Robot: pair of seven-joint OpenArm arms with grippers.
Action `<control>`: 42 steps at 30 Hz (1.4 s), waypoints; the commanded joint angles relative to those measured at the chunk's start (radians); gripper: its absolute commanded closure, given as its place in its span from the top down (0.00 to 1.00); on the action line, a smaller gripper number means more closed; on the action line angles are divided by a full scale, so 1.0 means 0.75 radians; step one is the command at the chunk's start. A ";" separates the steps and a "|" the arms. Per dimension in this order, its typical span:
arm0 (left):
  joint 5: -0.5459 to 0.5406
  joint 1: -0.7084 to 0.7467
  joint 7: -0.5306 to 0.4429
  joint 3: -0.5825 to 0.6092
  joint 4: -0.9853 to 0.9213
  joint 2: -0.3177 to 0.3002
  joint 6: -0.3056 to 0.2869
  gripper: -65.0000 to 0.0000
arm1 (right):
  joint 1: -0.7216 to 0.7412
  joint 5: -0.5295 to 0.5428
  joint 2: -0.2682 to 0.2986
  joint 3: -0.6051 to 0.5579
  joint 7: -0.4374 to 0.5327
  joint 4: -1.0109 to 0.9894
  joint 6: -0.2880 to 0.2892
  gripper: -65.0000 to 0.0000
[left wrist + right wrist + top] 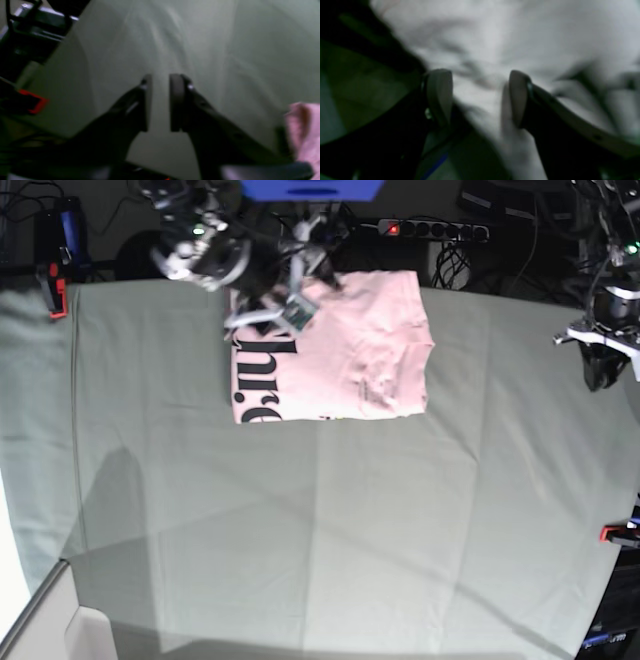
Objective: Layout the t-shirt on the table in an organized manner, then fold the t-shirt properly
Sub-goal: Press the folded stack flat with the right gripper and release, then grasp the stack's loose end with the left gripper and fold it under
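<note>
The pink t-shirt (345,345) lies folded at the surface's (300,530) far edge. The right end effector (480,97) hovers wide above it, empty; the left end effector (160,102), narrowly parted, holds nothing, well aside.

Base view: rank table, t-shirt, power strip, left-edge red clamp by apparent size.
1. table, fills most of the view.
2. t-shirt, folded pink block.
3. power strip, thin bar at the far edge, partly dark.
4. red clamp, smallest.
The strip sits farther back, so its true size against the clamp is unsure.
</note>
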 commanded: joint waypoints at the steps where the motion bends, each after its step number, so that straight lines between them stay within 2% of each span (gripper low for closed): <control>1: -0.064 0.014 -0.035 -0.007 0.029 -0.014 -0.002 0.29 | -0.009 0.026 -0.008 0.019 0.027 0.066 0.008 0.52; 4: -0.244 0.047 -0.035 -0.001 0.036 -0.014 -0.002 0.41 | -0.015 0.026 -0.010 0.053 0.027 0.158 0.008 0.52; 6: -0.361 0.069 -0.021 0.034 0.048 -0.003 -0.002 0.45 | -0.015 0.026 -0.008 0.076 0.027 0.180 0.008 0.52; 9: -0.498 0.075 0.079 0.116 0.044 0.009 -0.002 0.49 | -0.015 0.026 -0.010 0.113 0.027 0.182 0.008 0.52; 11: -0.541 0.067 0.163 0.159 0.033 0.027 -0.002 0.55 | -0.017 0.026 -0.012 0.129 0.027 0.182 0.008 0.52; 14: -0.543 0.053 0.230 0.255 -0.005 0.087 -0.002 0.66 | -0.034 0.024 -0.008 0.135 0.027 0.182 0.008 0.52; 17: -0.490 0.002 0.239 0.388 -0.065 0.095 -0.002 0.82 | -0.042 0.022 -0.008 0.139 0.027 0.182 0.008 0.52; 20: -0.393 -0.035 0.239 0.521 -0.128 0.093 -0.002 0.91 | -0.050 0.020 -0.008 0.151 0.027 0.182 0.008 0.52; 23: -0.340 -0.076 0.239 0.617 -0.194 0.097 -0.002 0.92 | -0.050 0.020 -0.008 0.186 0.027 0.182 0.008 0.52; 29: -0.334 -0.162 0.239 0.811 -0.331 0.093 -0.002 0.92 | -0.052 0.020 -0.008 0.205 0.027 0.182 0.008 0.52; 33: -0.334 -0.203 0.237 0.858 -0.390 0.091 -0.002 0.91 | -0.052 0.020 -0.008 0.205 0.027 0.182 0.008 0.52; 35: -0.334 -0.227 0.239 0.863 -0.415 0.095 -0.002 0.88 | -0.052 0.020 -0.008 0.205 0.027 0.182 0.008 0.52; 37: -0.334 -0.246 0.239 0.910 -0.429 0.093 -0.002 0.77 | -0.052 0.020 -0.008 0.205 0.027 0.182 0.008 0.52; 38: -0.334 -0.256 0.239 0.932 -0.429 0.091 -0.002 0.68 | -0.052 0.020 -0.008 0.205 0.027 0.182 0.008 0.52; 42: -0.332 -0.287 0.233 0.957 -0.435 0.089 -0.002 0.22 | -0.048 0.020 -0.006 0.215 0.027 0.184 0.008 0.52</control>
